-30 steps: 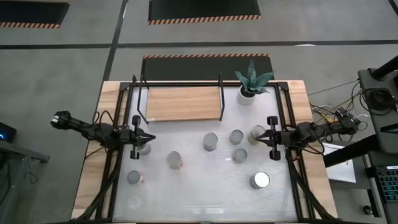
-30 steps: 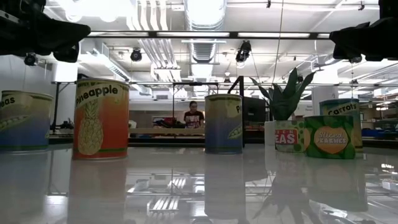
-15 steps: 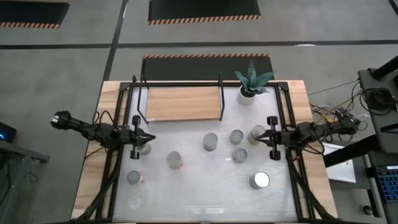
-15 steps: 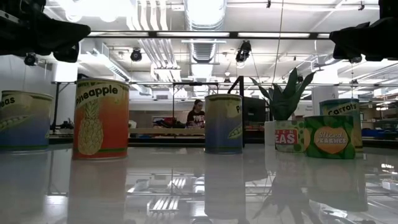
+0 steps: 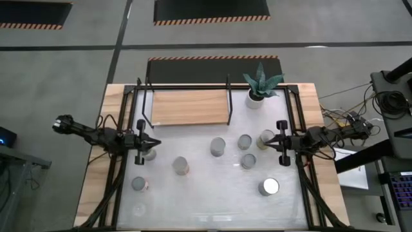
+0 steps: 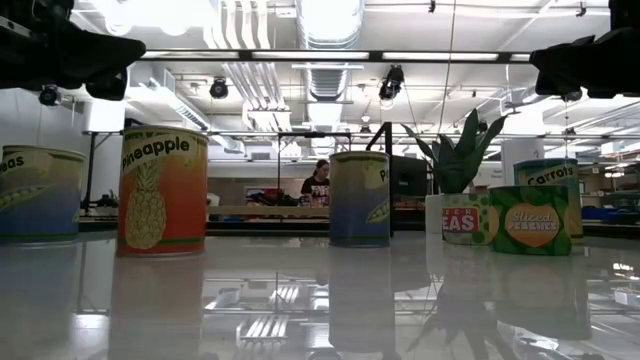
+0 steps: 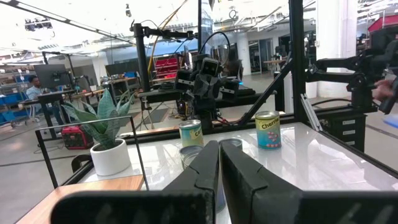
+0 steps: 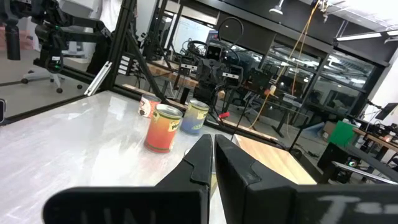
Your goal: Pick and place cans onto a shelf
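Several silver-topped cans stand upright on the white tabletop: one (image 5: 218, 146) mid-table, others (image 5: 244, 142) (image 5: 248, 161) to its right, a wide one (image 5: 269, 187) near the front right, and one (image 5: 181, 165) left of centre. The wooden shelf (image 5: 190, 106) in its black frame stands at the far left-centre with nothing on it. My left gripper (image 5: 157, 141) is shut and hovers above a can (image 5: 149, 154) at the table's left. My right gripper (image 5: 270, 143) is shut and hovers beside a can (image 5: 264, 137) at the right. Both show shut in their wrist views (image 7: 219, 158) (image 8: 212, 149).
A white pot with a spiky green plant (image 5: 258, 87) stands at the far right, beside the shelf. A black frame rail runs along each side of the table (image 5: 126, 161). A small can (image 5: 138, 184) stands at the front left. A person (image 6: 318, 182) shows in the room far behind.
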`<control>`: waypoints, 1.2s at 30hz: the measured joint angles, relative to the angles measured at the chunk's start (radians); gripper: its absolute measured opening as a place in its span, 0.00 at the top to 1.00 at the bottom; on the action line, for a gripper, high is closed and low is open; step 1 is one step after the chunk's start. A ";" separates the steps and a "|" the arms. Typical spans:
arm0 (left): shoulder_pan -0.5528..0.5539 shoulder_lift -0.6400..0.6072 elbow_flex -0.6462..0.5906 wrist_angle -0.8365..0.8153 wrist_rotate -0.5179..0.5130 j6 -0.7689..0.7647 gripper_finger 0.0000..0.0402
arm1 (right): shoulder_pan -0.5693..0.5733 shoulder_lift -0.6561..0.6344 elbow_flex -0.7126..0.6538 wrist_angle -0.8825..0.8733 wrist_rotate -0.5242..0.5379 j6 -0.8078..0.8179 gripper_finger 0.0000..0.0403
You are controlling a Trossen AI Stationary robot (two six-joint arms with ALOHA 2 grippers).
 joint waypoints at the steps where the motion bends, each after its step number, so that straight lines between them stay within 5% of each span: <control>1: 0.000 0.000 0.000 0.000 0.000 0.000 1.00 | 0.000 0.000 0.000 0.001 0.000 0.000 0.98; 9: 0.000 0.009 -0.001 0.169 0.000 -0.129 1.00 | -0.004 0.017 0.000 0.081 0.027 0.374 0.98; 21: 0.000 0.009 0.000 0.590 0.000 -0.109 1.00 | -0.005 0.291 0.042 0.355 0.188 0.305 0.98; 36: 0.000 0.015 0.000 0.648 -0.002 -0.105 1.00 | -0.004 0.681 0.608 -0.126 0.185 0.402 0.98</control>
